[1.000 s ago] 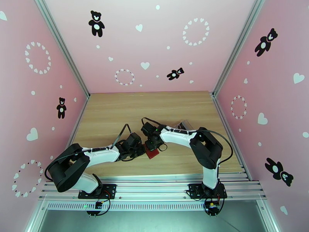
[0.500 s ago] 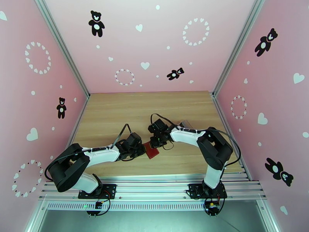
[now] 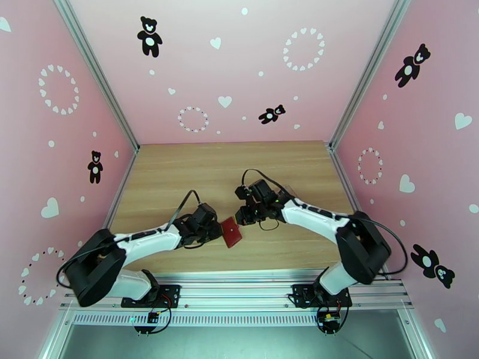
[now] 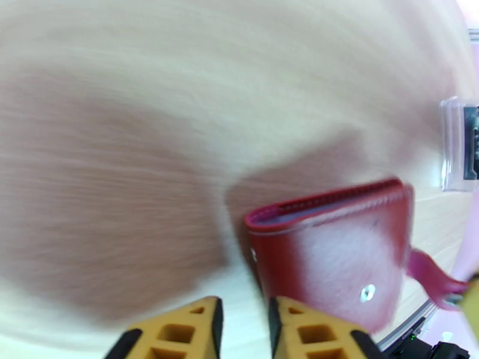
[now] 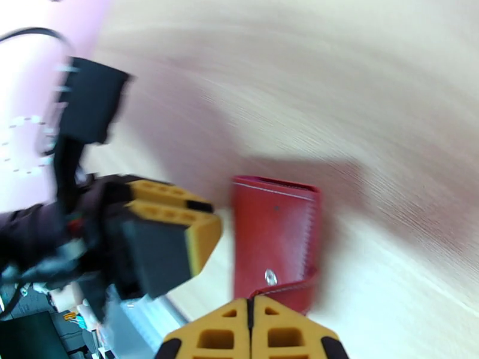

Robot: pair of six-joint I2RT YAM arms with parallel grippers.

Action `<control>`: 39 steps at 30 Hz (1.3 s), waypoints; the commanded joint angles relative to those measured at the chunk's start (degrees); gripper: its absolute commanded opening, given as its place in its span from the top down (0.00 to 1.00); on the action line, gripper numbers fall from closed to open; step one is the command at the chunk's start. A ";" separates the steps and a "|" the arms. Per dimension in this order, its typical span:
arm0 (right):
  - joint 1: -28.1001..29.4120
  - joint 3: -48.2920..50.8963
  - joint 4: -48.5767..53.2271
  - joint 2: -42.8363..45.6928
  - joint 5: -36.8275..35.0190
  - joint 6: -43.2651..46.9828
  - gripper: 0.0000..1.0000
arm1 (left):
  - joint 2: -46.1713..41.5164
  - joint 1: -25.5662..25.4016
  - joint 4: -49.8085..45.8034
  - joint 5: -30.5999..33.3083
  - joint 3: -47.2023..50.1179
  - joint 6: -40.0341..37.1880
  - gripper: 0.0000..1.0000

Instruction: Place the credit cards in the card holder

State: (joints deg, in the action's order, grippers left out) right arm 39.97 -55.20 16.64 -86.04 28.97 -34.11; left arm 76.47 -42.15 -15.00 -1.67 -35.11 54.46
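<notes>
**Item 1: card holder** (image 3: 231, 233). Dark-red, book-style, folded shut, tilted and lifted off desk (image 3: 179, 169), mid-width, toward the 6 o'clock edge. Stitched border and silver snap stud show. Tab (image 4: 432, 277) runs off one short side, its end held by right end effector. Grey lining visible along the open edge.

**Item 2: left end effector** (image 3: 213, 231). At holder's 9 o'clock, just beside it. Narrow gap betw. fingers (image 4: 308, 330), bare wood in the gap, nothing held.

**Item 3: right end effector** (image 3: 242, 218). At holder's 1 o'clock, close by. Tips pressed together (image 5: 250, 330), tab end held betw. them.

**Item 4: clear pouch** (image 4: 461, 145). Lies beyond holder; dark contents too blurred to read.

**Room:** open wood runs from holder toward 12 and 9 o'clock up to pink walls. Aluminium rail (image 3: 239, 288) bounds the 6 o'clock edge.
</notes>
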 commanded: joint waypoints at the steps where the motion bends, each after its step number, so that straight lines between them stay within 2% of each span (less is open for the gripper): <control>1: 0.39 0.71 3.64 8.06 -0.37 -0.73 1.00 | -7.22 2.50 -8.45 4.02 -0.76 -2.10 0.51; 2: 1.03 0.94 4.08 9.94 -0.76 -1.04 1.00 | -9.54 3.34 -9.86 4.52 -0.13 -2.23 0.43; 4: 2.53 1.72 3.11 12.08 0.54 -2.34 1.00 | -13.98 4.56 -12.38 5.38 0.88 -2.30 0.35; 8: 6.04 3.94 -0.62 13.43 0.06 -5.84 1.00 | -20.81 6.09 -14.85 5.32 2.82 -2.25 0.33; 16: 8.90 5.84 -8.28 11.86 -3.07 -12.91 1.00 | -23.46 6.04 -13.06 0.66 4.70 -2.09 0.45; 21: 8.43 8.21 -11.47 11.83 -6.75 -16.59 1.00 | -25.33 6.11 -13.65 1.03 5.41 -2.30 0.46; 25: 7.53 10.45 -13.81 10.51 -6.73 -18.05 1.00 | -23.51 6.05 -12.74 -1.27 4.87 -2.96 0.56; 32: 5.91 13.53 -13.32 10.67 -9.40 -17.80 1.00 | -19.84 5.00 -8.41 -6.14 3.03 -4.97 0.61; 39: 3.74 16.79 -12.67 12.82 -10.28 -17.34 1.00 | -9.60 -0.56 -5.06 -4.53 -2.56 -5.06 0.65</control>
State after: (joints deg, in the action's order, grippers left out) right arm 44.16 -39.66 3.66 -74.98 20.14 -51.64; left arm 64.05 -41.15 -23.16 -5.63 -34.61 50.35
